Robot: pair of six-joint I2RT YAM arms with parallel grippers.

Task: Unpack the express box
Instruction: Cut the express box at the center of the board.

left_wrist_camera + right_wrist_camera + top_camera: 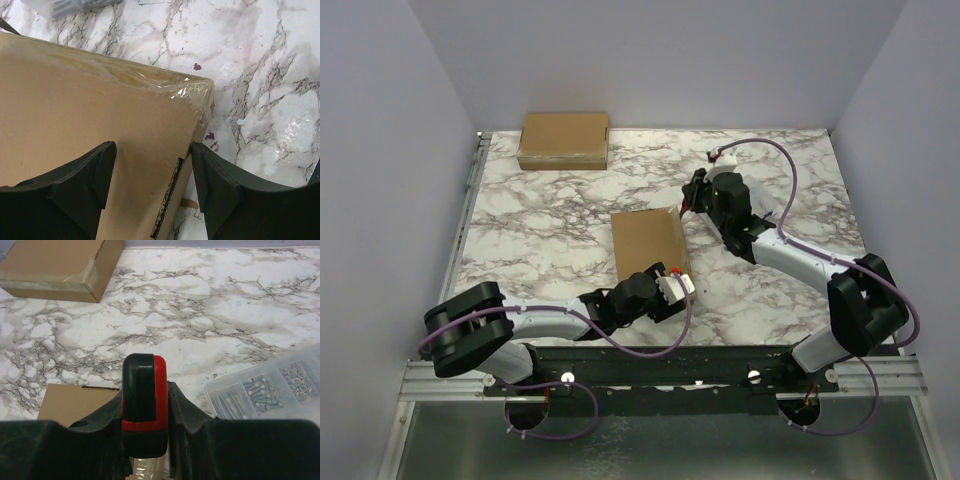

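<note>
The left gripper (152, 152) gapes open over the express box (648, 240), at its near edge; the right gripper (145, 412) clamps a red-and-black tool (145, 390) (box just below).

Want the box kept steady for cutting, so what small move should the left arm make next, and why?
Probably close the left fingers on the tape-sealed brown cardboard box: they straddle its near corner open, while the right fingers grip the red-and-black tool at its far corner.

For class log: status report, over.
Left end effector open over express box corner. Right end effector shut on red tool. Box edge taped. Screw case beside.
</note>
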